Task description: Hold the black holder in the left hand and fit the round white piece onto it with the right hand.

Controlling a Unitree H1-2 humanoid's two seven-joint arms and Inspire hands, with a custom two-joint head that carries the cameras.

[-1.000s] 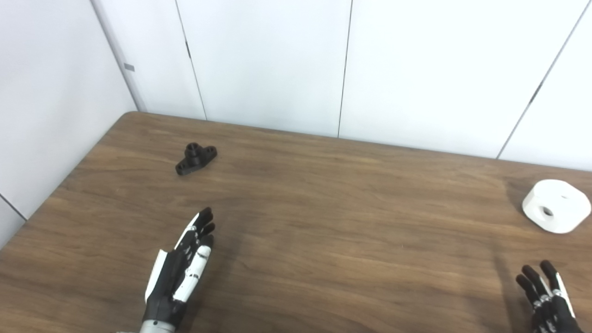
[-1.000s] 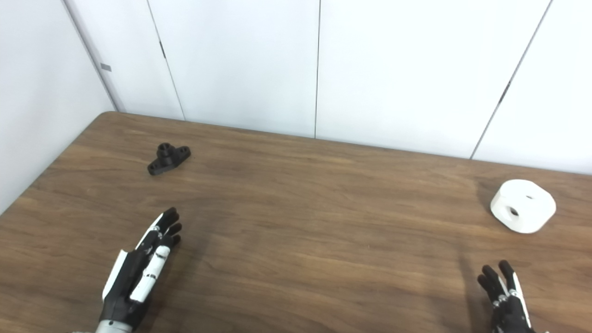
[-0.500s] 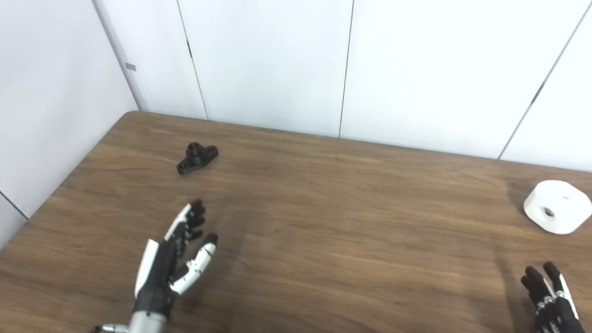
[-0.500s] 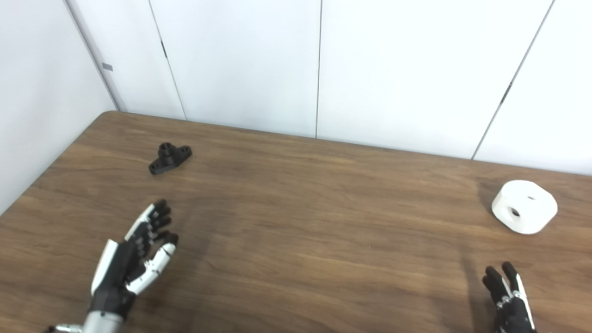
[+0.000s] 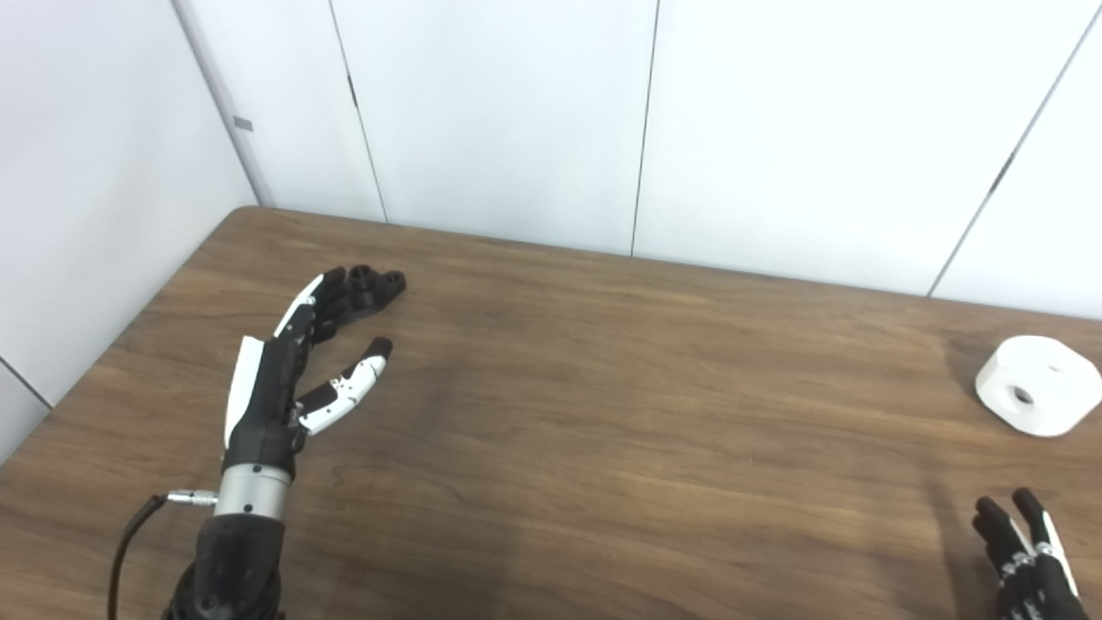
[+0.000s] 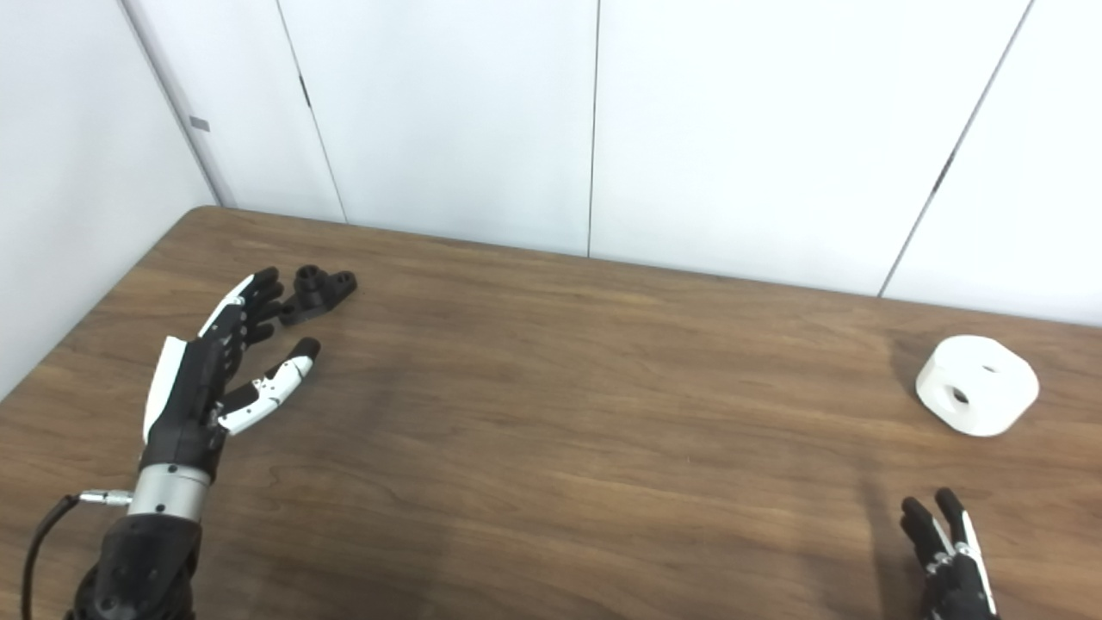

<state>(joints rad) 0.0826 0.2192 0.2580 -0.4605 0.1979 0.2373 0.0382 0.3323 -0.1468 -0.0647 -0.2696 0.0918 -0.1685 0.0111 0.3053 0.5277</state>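
A small black holder [image 6: 320, 293] with a short round post and a flat base lies on the brown table at the far left. My left hand [image 5: 293, 370] hovers just in front of it, open, fingers stretched toward it and partly covering its near end in the left eye view. The round white piece [image 5: 1037, 384], with a hole in its side, rests at the far right of the table. My right hand [image 6: 951, 560] sits low at the bottom right edge, fingers apart and pointing up, well short of the white piece and holding nothing.
The wooden table [image 5: 603, 413] runs back to white wall panels. Its left edge [image 5: 129, 327] lies well away from the holder. A cable [image 5: 129, 534] hangs from the left wrist.
My left hand has moved forward and up from the table's near part to the black holder, thumb spread out. The right hand has barely shifted. Holder and white piece lie where they were.
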